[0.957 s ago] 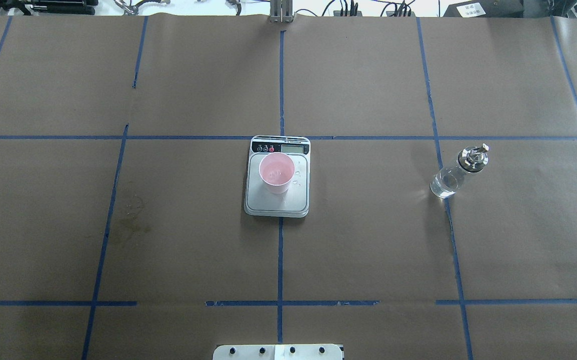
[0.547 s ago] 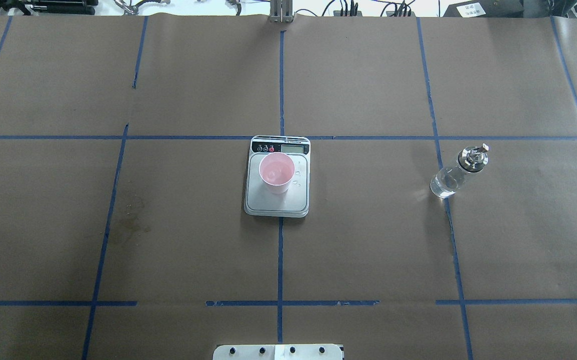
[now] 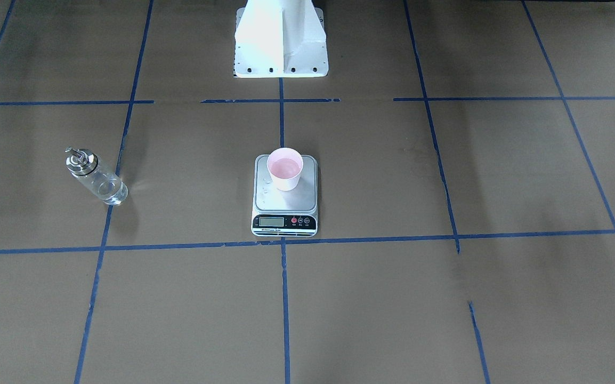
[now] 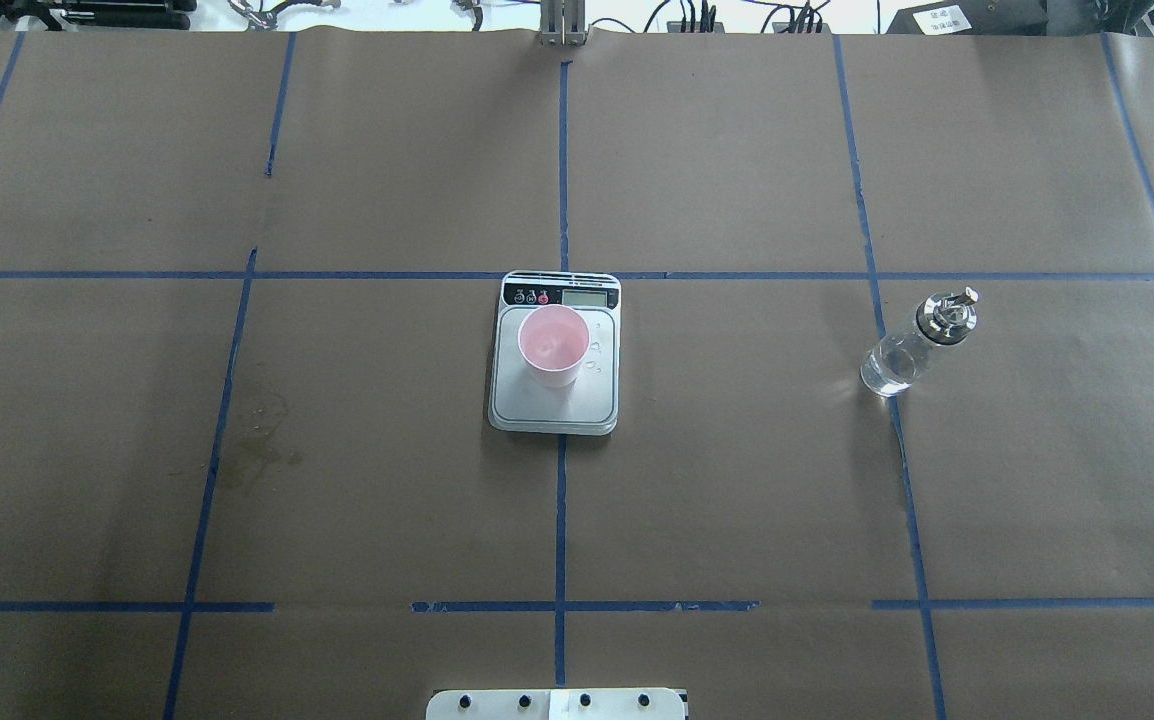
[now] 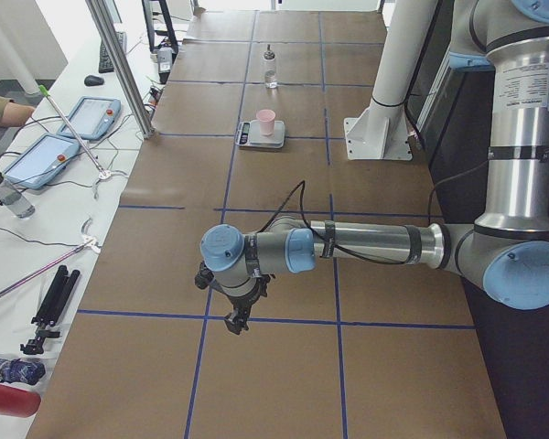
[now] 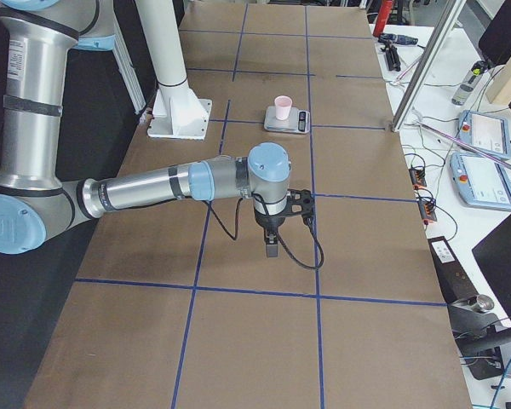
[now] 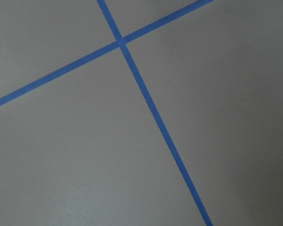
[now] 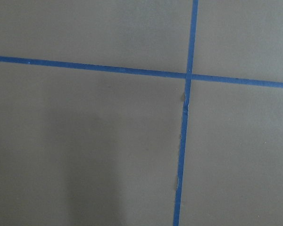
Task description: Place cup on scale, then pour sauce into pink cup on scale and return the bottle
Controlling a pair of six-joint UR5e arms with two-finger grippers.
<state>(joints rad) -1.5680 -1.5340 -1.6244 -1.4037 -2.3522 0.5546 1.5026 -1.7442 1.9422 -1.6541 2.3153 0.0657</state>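
**Clerk:** Front-facing view, first entry?

**Keeper:** Cup (image 3: 284, 169): upright on the scale (image 3: 286, 201), near the middle of the platform, so the display is uncovered. Pale pink outside, pink inside. Droplets (image 3: 266, 186) lie beside it on the metal.

**Clerk:** Second entry?

**Keeper:** Bottle (image 3: 96, 177): upright on the table (image 3: 446, 298), well apart from the scale, on the robot's right. Clear glass, metal collar and spout, colourless sauce (image 3: 109, 190) inside. Judged set back, pouring apparently done.

**Clerk:** Overhead?

**Keeper:** Same layout; no arm in view.

**Clerk:** Side views?

**Keeper:** Left pincer (image 5: 236, 315) and right pincer (image 6: 272, 243): parked over bare table, far from both items, which stand free. Wide or narrow cannot be told.

**Clerk:** Wrist views?

**Keeper:** Blue tape (image 7: 146, 99) on brown paper only.
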